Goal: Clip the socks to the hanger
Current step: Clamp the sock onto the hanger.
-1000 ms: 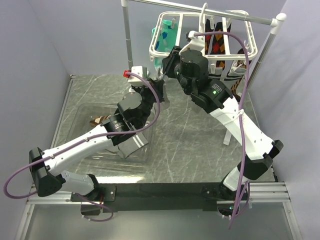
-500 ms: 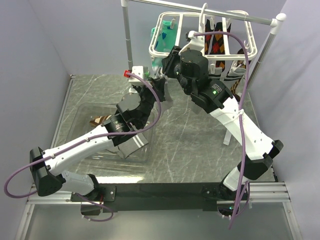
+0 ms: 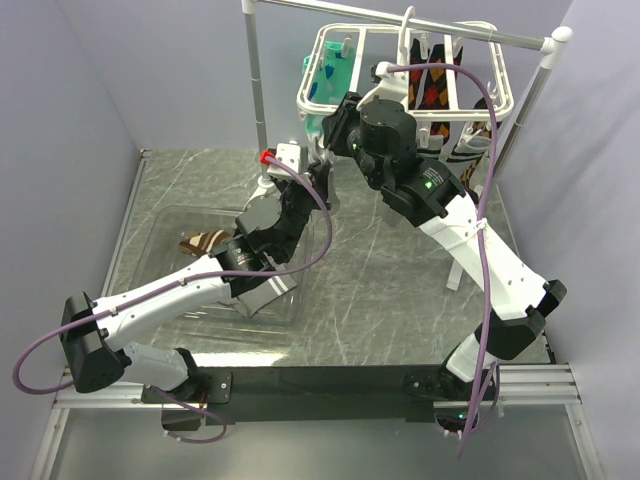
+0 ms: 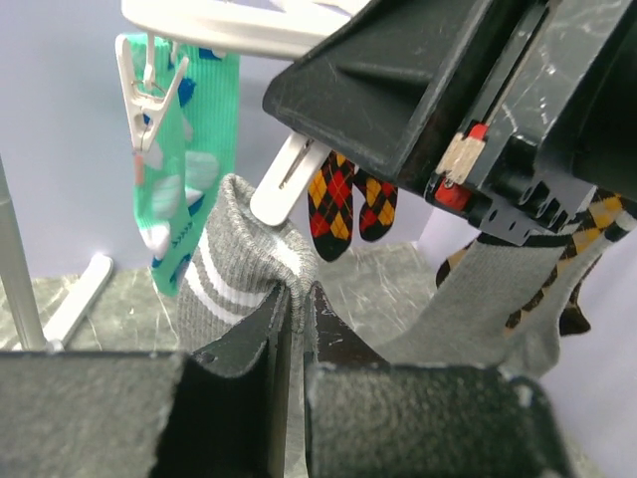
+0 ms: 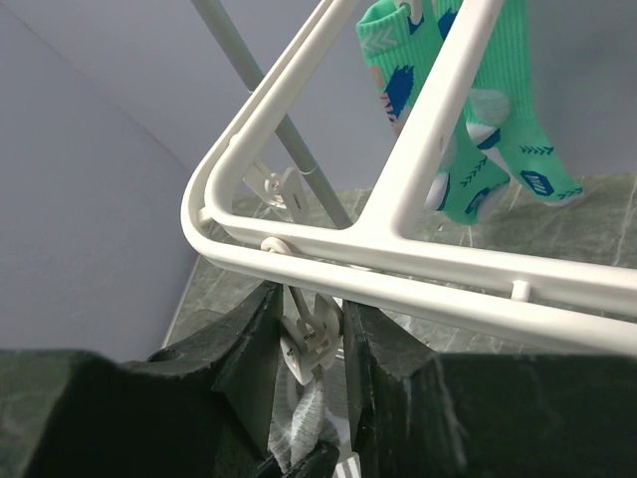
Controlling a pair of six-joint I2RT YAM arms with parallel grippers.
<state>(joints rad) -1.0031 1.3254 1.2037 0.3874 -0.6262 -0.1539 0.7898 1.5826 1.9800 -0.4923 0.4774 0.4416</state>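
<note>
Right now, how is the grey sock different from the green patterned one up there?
The grey sock is plain with two white stripes; the teal sock carries white and blue patches. The grey sock is bunched and pinched in the left claw just under a white clip; the teal sock hangs straight down from the hanger. Both are knit socks.
</note>
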